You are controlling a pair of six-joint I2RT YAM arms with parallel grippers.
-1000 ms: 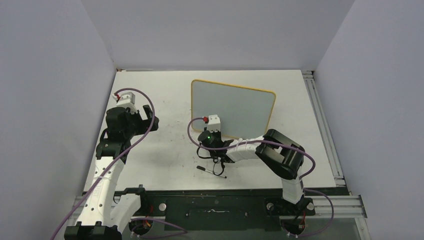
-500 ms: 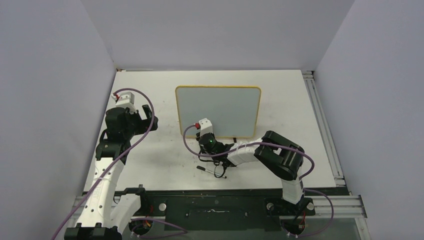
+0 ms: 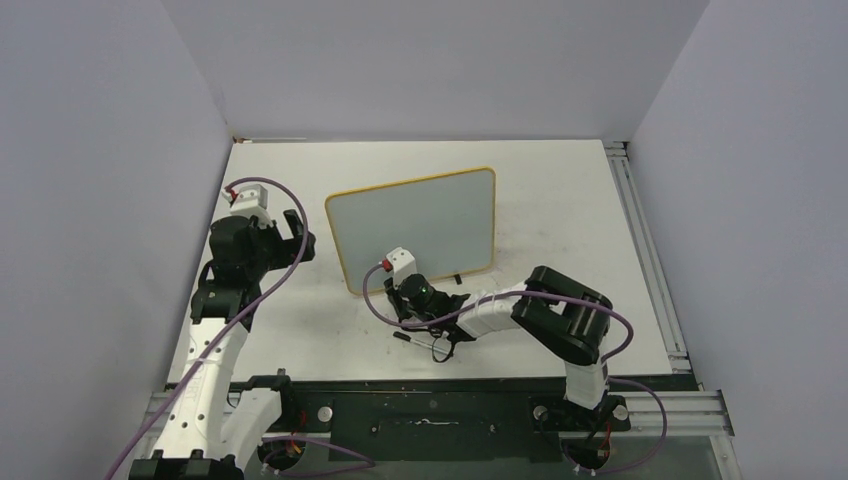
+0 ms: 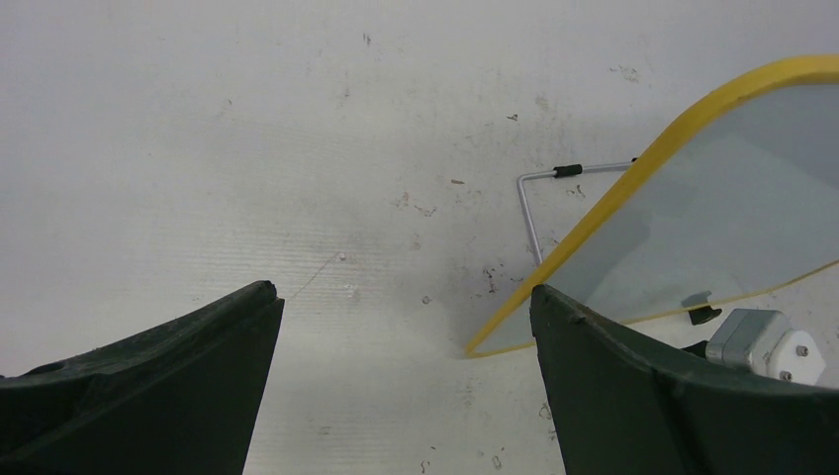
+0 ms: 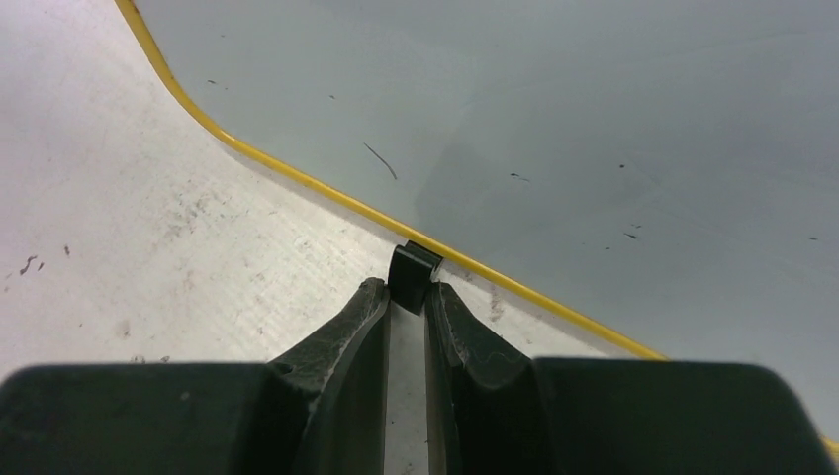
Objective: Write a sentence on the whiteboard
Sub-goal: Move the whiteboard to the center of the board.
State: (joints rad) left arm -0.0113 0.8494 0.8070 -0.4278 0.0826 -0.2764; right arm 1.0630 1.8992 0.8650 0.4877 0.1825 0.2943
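The whiteboard (image 3: 412,230) stands mid-table, a pale grey face in a yellow frame, tilted so that its left end is nearer to me. My right gripper (image 3: 412,285) sits at its lower edge. In the right wrist view this gripper (image 5: 408,289) is shut on the board's small black foot (image 5: 414,272). The sentence is out of view: the face (image 5: 554,109) shows only a short stray stroke and specks. My left gripper (image 3: 295,235) hangs open left of the board, with nothing between its fingers (image 4: 403,292). The board's corner (image 4: 732,208) shows at the right of the left wrist view.
A slim black-and-white marker pen (image 3: 420,342) lies on the table just in front of my right wrist. A bent wire stand (image 4: 534,198) sticks out behind the board's left end. Grey walls enclose the table on three sides.
My right gripper has moved left and towards me, dragging the board with it. The board has slid left and swung counter-clockwise. The left arm has not moved.
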